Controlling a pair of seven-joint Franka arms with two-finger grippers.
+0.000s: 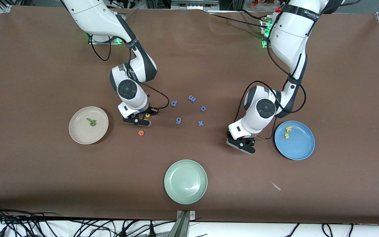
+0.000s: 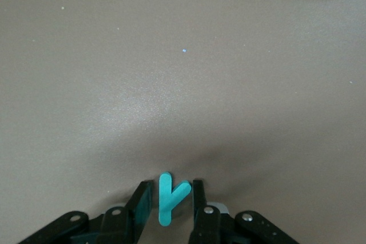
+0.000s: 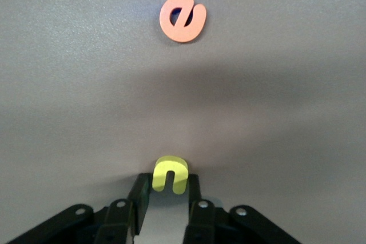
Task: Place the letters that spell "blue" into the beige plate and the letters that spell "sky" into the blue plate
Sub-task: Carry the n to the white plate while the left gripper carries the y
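My left gripper [image 2: 171, 190] is down on the table beside the blue plate [image 1: 299, 148], its fingers closing on the teal y [image 2: 166, 198]. In the front view the left gripper [image 1: 242, 144] hides that letter. A yellow k [image 1: 288, 128] and a yellow s [image 1: 287, 135] lie in the blue plate. My right gripper [image 3: 170, 182] [image 1: 142, 118] is shut on the yellow u [image 3: 170, 167] [image 1: 147, 115] at table level. The orange e [image 1: 140, 132] [image 3: 183, 18] lies just nearer the front camera. The beige plate [image 1: 81, 135] holds the green b and l [image 1: 92, 122].
Blue letters p [image 1: 174, 103], m [image 1: 192, 98], o [image 1: 203, 108], g [image 1: 178, 120] and x [image 1: 201, 123] lie scattered between the two grippers. A pale green plate [image 1: 185, 194] sits near the front edge. A small pale scrap [image 1: 276, 186] lies near it, toward the left arm's end.
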